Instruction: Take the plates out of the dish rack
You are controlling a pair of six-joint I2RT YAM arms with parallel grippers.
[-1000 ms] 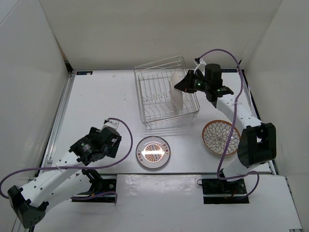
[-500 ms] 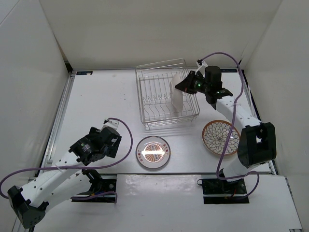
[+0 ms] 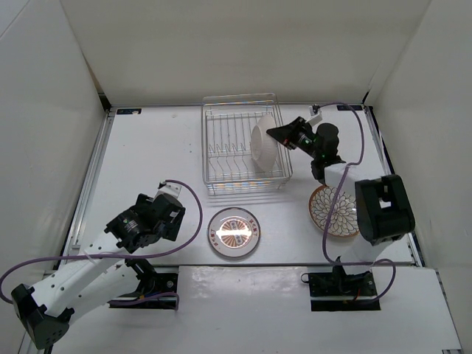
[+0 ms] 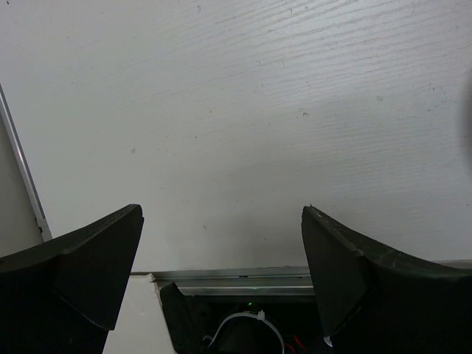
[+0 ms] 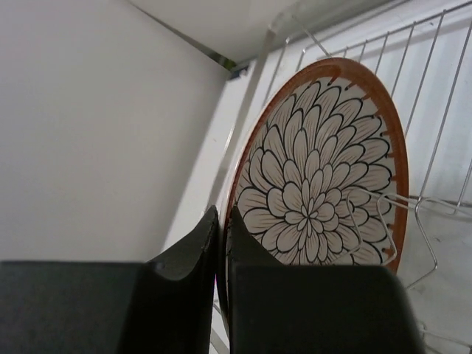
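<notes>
The silver wire dish rack [image 3: 225,151] stands at the back middle of the table. One plate [image 3: 262,144] stands on edge at the rack's right end, white back to the top camera. My right gripper [image 3: 276,134] is shut on that plate's rim; the right wrist view shows its petal face with a brown rim [image 5: 324,169] pinched between the fingers [image 5: 193,247]. A second petal plate [image 3: 332,214] lies flat on the table at the right. The orange-striped plate [image 3: 233,231] lies flat near the front. My left gripper [image 4: 221,243] is open and empty above bare table.
White walls close in the table at back and sides. A metal rail [image 3: 94,169] runs along the left edge. The right arm's body [image 3: 380,210] partly overhangs the flat petal plate. The left arm's base mount [image 4: 236,324] shows below its fingers.
The right gripper has come down and toward the front, and the held plate and the whole rack have shifted left. The left arm has not moved.
</notes>
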